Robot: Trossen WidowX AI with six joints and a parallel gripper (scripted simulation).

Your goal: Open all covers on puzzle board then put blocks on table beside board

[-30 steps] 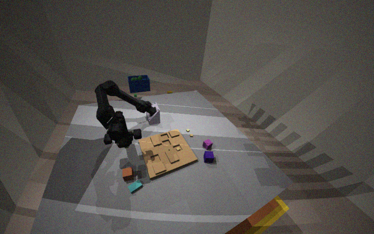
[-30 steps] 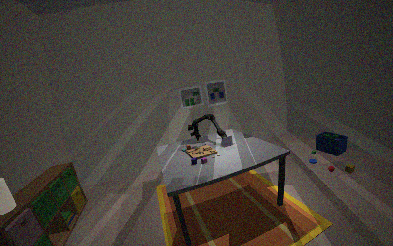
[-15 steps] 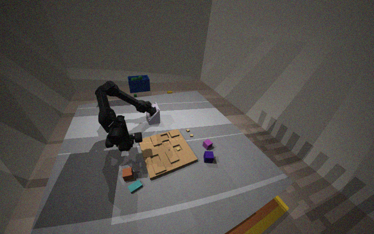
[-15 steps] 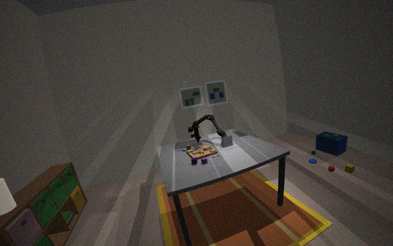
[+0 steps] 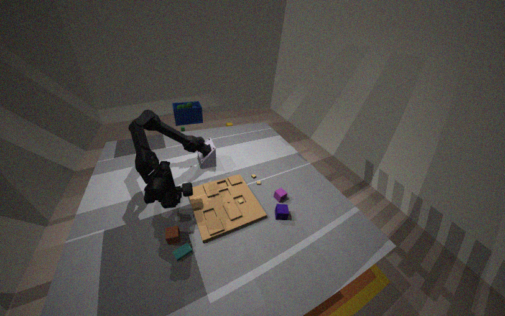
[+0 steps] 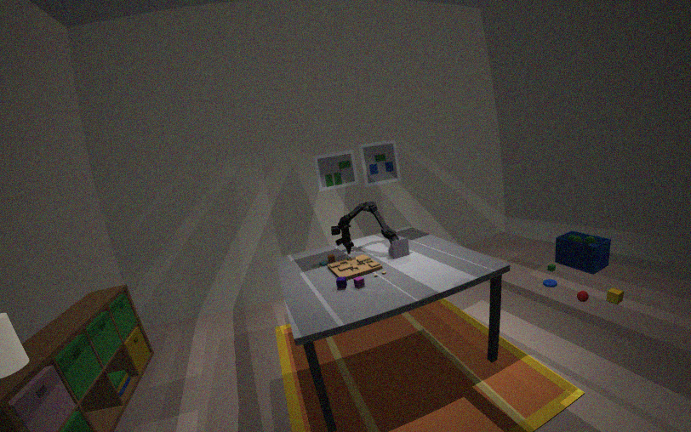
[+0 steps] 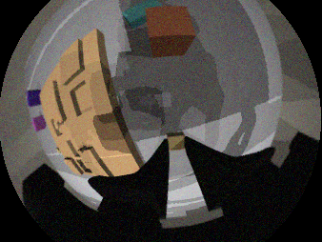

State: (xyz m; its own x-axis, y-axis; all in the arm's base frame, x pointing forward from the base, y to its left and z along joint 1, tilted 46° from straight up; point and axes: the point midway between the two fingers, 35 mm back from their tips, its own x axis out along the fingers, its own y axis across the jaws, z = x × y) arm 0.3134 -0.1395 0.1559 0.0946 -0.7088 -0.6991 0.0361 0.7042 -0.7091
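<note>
The tan puzzle board lies on the grey table, its covers shifted off several wells. My gripper hangs just off the board's left edge, shut on a small tan block. My gripper's shadow falls at the board's left edge. An orange-brown block and a teal block lie on the table left of the board. A magenta block and a purple block lie to its right.
The arm's grey base mount stands behind the board. Two small yellow pieces lie near the board's far right corner. The table's front edge is well away from the board.
</note>
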